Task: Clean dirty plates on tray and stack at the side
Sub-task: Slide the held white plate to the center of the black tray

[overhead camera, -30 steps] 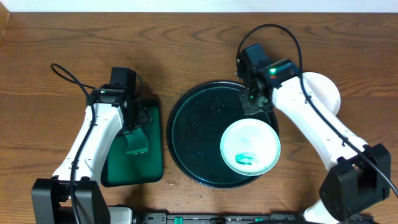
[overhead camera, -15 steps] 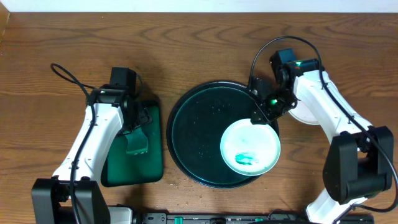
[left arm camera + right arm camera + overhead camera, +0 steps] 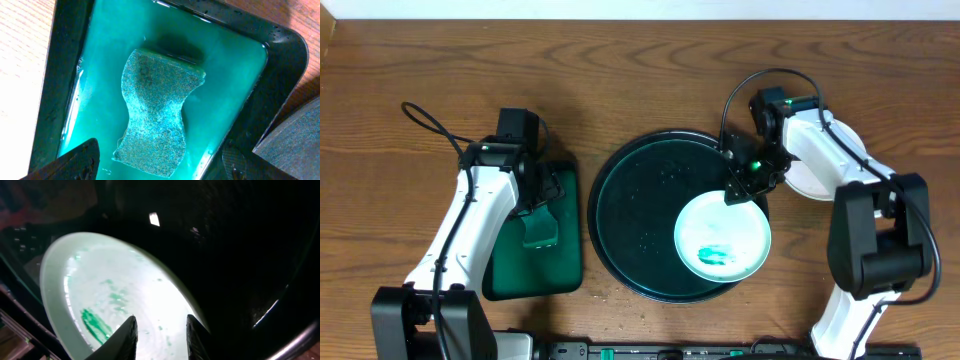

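Return of the right gripper [image 3: 735, 192] from the white stack [image 3: 808, 182] beside the tray's [image 3: 620, 200] right rim — jaws narrowly parted, empty, over the far edge of the smeared plate [image 3: 722, 237] inside the tray's right half — suggests the last plate is next; the left gripper [image 3: 538, 208] gapes left of the tray.

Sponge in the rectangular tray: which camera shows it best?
Left wrist: the sponge fills the frame, its waisted shape and speckled surface clear. Overhead shows it only small, without detail. Right wrist misses it.
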Robot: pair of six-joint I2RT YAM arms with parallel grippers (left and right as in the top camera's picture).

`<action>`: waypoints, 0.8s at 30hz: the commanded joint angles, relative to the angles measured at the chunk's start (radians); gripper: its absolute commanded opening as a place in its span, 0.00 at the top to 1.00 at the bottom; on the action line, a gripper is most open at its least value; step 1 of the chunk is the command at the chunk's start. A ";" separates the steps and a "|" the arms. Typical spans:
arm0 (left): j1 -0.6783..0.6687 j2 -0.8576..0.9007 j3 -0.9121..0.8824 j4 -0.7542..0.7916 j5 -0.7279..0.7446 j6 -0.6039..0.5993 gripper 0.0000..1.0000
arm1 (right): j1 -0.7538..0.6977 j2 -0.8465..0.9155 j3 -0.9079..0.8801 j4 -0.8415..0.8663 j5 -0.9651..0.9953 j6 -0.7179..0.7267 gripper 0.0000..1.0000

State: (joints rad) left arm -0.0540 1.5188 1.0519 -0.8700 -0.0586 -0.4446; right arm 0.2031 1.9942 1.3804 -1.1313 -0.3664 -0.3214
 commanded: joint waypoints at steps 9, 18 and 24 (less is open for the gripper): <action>0.002 0.002 -0.010 -0.001 -0.006 0.005 0.21 | -0.026 0.019 -0.002 -0.003 -0.025 0.002 0.73; 0.002 0.002 -0.010 0.005 -0.005 0.005 0.21 | -0.025 0.016 0.000 -0.015 -0.140 -0.125 0.65; 0.002 0.002 -0.010 0.005 -0.006 0.005 0.21 | -0.025 0.005 0.008 -0.018 -0.164 -0.155 0.60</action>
State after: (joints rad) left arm -0.0540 1.5188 1.0519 -0.8635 -0.0586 -0.4446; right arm 0.1795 2.0098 1.3788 -1.1477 -0.4816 -0.4294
